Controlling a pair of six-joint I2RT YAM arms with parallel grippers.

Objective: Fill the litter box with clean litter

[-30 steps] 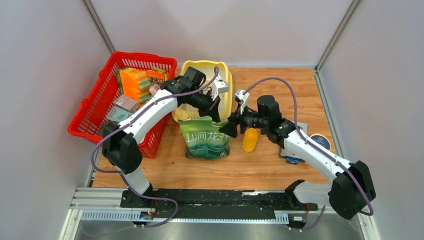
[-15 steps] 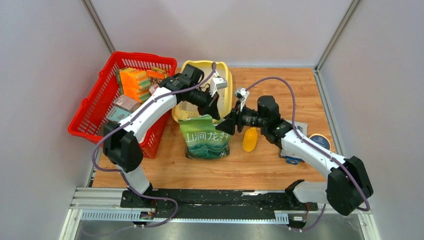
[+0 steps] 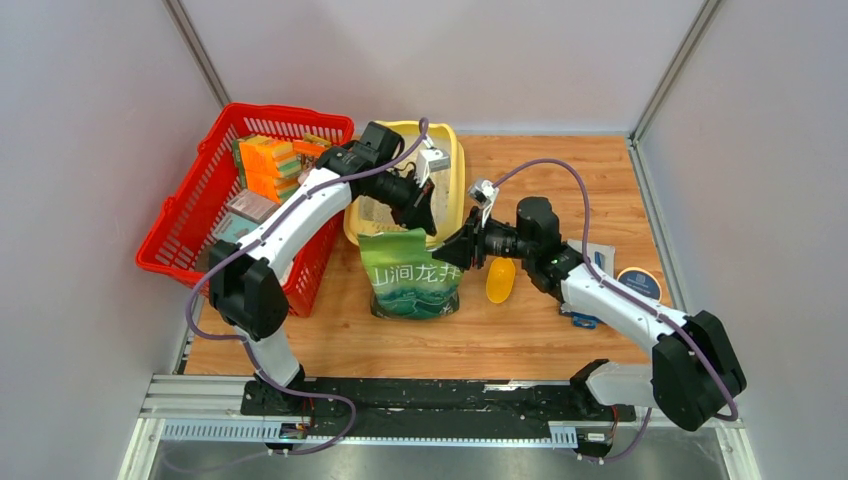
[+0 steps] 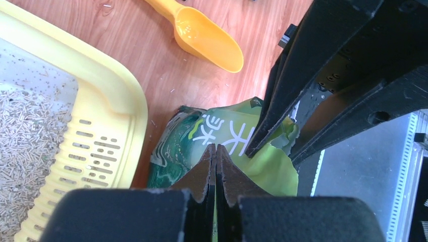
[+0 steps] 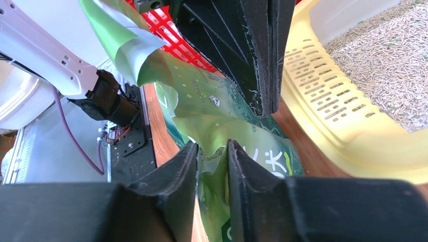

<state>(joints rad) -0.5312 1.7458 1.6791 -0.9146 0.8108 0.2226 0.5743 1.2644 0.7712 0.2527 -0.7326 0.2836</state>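
The green pouch [image 3: 414,280] with white characters stands on the table in front of the pale yellow litter box [image 3: 455,180]. Beige litter [image 3: 382,212] lies in the box and also shows in the left wrist view [image 4: 25,146] and the right wrist view [image 5: 388,65]. My left gripper [image 3: 425,222] is shut at the pouch's top edge, with nothing between its jaws [image 4: 216,147]. My right gripper [image 3: 458,250] is closing on the torn top film of the pouch [image 5: 213,147]. The two grippers sit close together over the pouch's mouth [image 4: 227,136].
A red mesh basket [image 3: 190,215] with packets stands left of the litter box. A yellow scoop [image 3: 500,280] lies on the wood right of the pouch, also in the left wrist view [image 4: 207,40]. A blue-rimmed round object [image 3: 640,283] sits at the right edge.
My left gripper has drawn slightly back at the pouch's top. My right gripper has edged up and left against the pouch's upper right corner. The pouch still stands in place.
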